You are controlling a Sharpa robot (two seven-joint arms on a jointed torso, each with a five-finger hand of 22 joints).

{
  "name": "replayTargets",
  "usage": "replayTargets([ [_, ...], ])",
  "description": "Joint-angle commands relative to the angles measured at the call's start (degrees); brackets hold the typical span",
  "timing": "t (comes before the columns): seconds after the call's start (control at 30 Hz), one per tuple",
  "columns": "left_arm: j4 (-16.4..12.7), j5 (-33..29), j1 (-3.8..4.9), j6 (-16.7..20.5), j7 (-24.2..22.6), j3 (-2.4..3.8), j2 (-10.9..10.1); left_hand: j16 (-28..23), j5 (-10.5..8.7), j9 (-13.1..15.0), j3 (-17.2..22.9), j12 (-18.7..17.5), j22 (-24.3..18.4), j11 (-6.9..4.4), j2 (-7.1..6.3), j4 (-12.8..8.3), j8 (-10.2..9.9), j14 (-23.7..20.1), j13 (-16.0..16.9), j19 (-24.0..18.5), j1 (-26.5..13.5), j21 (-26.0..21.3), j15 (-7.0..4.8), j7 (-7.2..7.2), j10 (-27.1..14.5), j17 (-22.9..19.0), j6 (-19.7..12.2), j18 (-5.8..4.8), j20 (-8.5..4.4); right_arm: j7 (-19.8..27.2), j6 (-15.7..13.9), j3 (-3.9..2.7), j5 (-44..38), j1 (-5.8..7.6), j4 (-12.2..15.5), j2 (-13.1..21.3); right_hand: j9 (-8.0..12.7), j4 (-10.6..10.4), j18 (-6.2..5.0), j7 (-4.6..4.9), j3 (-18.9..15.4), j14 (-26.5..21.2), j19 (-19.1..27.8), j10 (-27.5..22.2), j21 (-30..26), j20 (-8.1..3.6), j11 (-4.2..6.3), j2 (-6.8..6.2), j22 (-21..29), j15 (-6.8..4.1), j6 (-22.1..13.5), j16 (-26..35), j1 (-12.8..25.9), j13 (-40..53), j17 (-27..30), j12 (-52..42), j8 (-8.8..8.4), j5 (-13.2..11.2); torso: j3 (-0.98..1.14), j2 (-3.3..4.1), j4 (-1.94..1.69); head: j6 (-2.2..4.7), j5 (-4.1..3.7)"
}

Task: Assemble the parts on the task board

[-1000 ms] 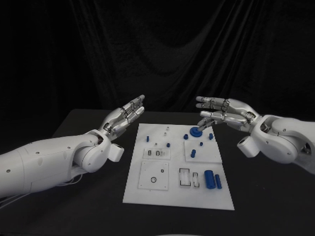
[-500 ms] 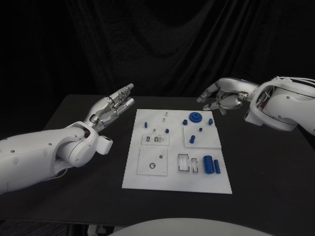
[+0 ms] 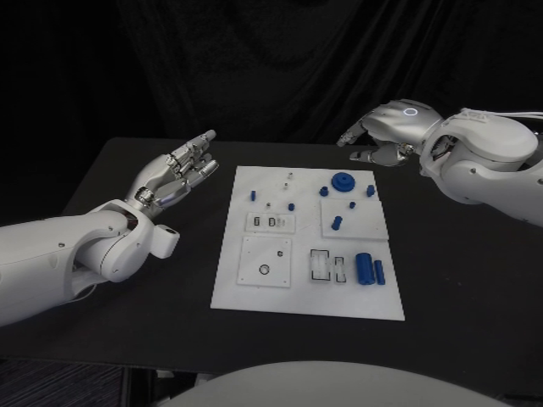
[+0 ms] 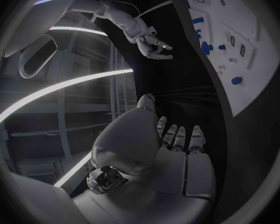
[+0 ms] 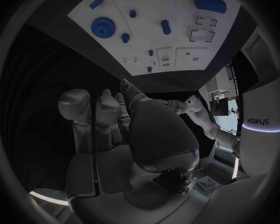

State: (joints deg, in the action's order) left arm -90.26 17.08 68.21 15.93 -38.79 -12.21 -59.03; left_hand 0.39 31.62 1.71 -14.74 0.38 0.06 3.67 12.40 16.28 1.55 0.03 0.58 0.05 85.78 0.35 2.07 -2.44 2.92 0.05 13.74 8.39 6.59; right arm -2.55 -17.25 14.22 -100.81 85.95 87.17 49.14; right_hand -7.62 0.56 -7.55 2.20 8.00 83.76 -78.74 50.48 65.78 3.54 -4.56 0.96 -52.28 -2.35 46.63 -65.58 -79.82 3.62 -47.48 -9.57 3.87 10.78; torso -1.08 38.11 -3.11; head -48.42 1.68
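1. White board [image 3: 262, 297] lies flat in the middle of the black surface [image 3: 467, 280], its long side running away from the robot, and the blue parts sit on it.
2. Largest of them, the round blue gear [image 3: 343, 180] rests near the far right corner of the board; the right hand [image 3: 382, 134] hovers beyond that corner, above the surface, so the gear lies just toward the robot from it and lower.
3. Fingers of the right hand are curled inward with nothing between them, as far as the head view lets me judge.
4. Left hand [image 3: 177, 174] floats off the board's left edge, fingers straight and apart, holding nothing; it is clearly farther from the gear than the right hand.
5. Count, head view: one gear, two blue cylinders [image 3: 363, 268] lying side by side near the right edge with long axes along the board, and roughly seven small blue pegs; the smallest are hard to separate.
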Motion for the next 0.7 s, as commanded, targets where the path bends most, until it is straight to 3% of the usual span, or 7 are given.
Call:
replayTargets([
  [0.03,-0.6,1.6,0.19,1.1,-11.5,0.04,-0.6,-0.4,0.38,0.0,0.4,0.2,-0.1,0.1,0.18,0.0,0.2,0.0,0.0,0.0,0.7,-0.3,0.38,0.0,-0.2,-0.1,0.4,0.09,0.28,-3.0,-0.3,-0.04,-4.6,0.1,-0.4,-0.5,0.4,-0.6,1.26,-0.43,0.1,1.0,-1.2,0.1,2.9,-0.03,0.01,-0.68,-4.0,-0.07,-0.8,-1.7,1.0,0.1,-2.2,0.9,-0.23,-1.2,-0.19,2.01,-0.67,0.4,-0.71],
  [0.3,-1.4,2.9,0.31,1.0,-11.4,0.04,-1.6,-0.4,0.7,0.0,0.5,0.2,-0.1,0.08,0.12,0.0,0.2,0.0,0.0,0.0,0.8,-0.3,0.37,0.01,-0.3,-0.1,0.4,0.08,0.28,-2.6,0.6,-0.04,-4.8,0.04,-1.5,-1.7,0.5,-1.0,1.4,-0.53,0.2,1.0,-1.5,1.0,4.1,-0.15,0.28,-1.07,-5.5,-0.23,-0.5,-2.4,1.6,0.2,-2.7,1.2,-0.09,-1.4,-0.34,4.12,-1.08,1.96,-1.2],
  [0.4,-1.4,3.2,0.34,0.9,-11.4,0.04,-1.6,-0.4,0.72,0.0,0.5,0.1,-0.1,0.08,0.11,0.0,0.2,0.0,0.0,0.0,0.8,-0.3,0.38,0.0,-0.3,-0.1,0.3,0.08,0.29,-2.3,1.2,-0.04,-4.6,-0.01,-1.8,-2.1,0.5,-1.0,1.46,-0.42,0.2,1.0,-1.6,1.1,4.4,-0.17,0.26,-1.15,-5.9,-0.24,-0.4,-2.6,1.6,0.3,-3.1,1.2,-0.09,-1.4,-0.55,5.37,-1.57,3.06,-1.72],
  [0.7,-2.1,3.5,0.37,1.1,-11.8,0.04,-2.1,-0.4,0.81,0.0,0.5,0.1,-0.1,-0.02,0.02,0.0,0.2,0.0,-0.1,0.0,1.0,-0.3,0.29,-0.01,-0.4,-0.1,0.4,0.11,0.29,-1.4,4.2,-0.04,-2.7,-0.18,-2.0,-2.7,0.5,-1.5,1.57,0.38,0.4,1.0,-1.5,2.7,5.3,0.04,-0.18,-1.49,-7.1,0.05,0.2,-3.5,2.0,0.3,-3.9,1.3,0.02,-2.3,-0.59,7.44,-1.88,5.12,-2.23],
])
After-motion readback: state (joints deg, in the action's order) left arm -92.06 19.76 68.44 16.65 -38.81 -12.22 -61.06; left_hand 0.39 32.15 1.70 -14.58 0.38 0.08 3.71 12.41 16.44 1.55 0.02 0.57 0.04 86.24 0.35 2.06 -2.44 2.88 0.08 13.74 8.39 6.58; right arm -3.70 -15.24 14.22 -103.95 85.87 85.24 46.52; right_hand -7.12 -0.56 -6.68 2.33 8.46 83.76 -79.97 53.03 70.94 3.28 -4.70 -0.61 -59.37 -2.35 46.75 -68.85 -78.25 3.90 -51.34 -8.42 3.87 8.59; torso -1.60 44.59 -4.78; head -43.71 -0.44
